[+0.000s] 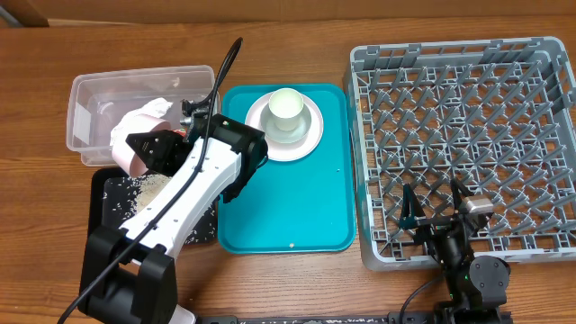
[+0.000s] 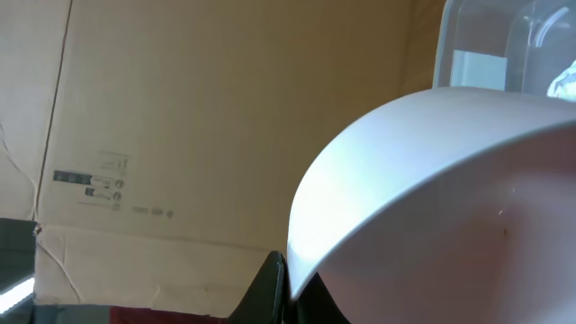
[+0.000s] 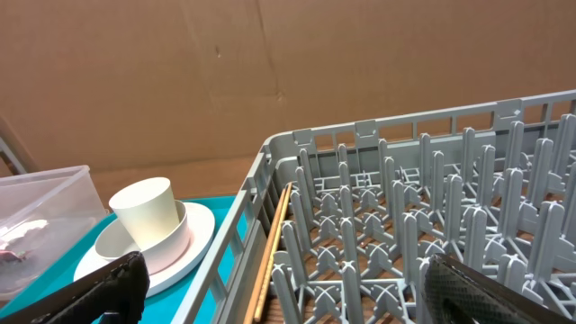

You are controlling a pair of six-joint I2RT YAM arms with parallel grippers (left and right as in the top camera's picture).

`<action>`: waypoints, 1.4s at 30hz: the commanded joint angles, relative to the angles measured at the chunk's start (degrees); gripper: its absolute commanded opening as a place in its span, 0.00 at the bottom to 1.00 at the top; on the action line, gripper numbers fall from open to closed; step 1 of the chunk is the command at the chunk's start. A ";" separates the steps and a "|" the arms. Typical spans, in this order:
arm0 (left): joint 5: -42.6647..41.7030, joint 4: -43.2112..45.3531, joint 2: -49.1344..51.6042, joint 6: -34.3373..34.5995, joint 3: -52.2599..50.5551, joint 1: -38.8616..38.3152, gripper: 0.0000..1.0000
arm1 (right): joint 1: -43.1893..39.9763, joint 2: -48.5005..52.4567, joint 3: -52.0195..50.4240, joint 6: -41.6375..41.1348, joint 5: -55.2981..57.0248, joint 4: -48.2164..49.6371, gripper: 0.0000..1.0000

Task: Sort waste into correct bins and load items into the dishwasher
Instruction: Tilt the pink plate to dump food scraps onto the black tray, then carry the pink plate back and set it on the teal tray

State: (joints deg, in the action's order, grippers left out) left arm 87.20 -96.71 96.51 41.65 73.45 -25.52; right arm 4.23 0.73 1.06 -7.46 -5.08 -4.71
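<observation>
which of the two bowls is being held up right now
The pinkish bowl in the left claw, tipped on edge beside the clear tub. The other bowl sits flat on the plate on the teal tray, with the cup in it.

My left arm (image 1: pixel 193 193) is white-shelled with black joints and a black cable (image 1: pixel 216 85). My right arm (image 1: pixel 468 265) is black, a grey block (image 1: pixel 478 205) on top; my right gripper (image 3: pixel 286 279) has black fingers (image 3: pixel 99 292)

Overhead straight down; left wrist close against bowl (image 2: pixel 432 207); right wrist low across rack (image 3: pixel 304 171), toward shared teal tray (image 1: pixel 297 202).
</observation>
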 commanded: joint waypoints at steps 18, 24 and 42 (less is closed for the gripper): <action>-5.35 -0.15 -6.45 -1.57 4.52 2.78 0.04 | 0.20 -0.57 -0.61 -0.07 0.55 0.28 1.00; -10.64 0.20 -9.35 1.22 7.67 2.95 0.04 | 0.20 -0.57 -0.61 -0.07 0.55 0.31 1.00; -76.52 28.55 -13.38 -30.77 15.63 3.21 0.04 | 0.20 -0.57 -0.61 -0.07 0.55 0.28 1.00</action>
State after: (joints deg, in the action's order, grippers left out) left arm 31.38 -69.73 83.79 14.74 87.81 -22.37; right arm 4.23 0.73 1.06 -7.46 -5.06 -4.71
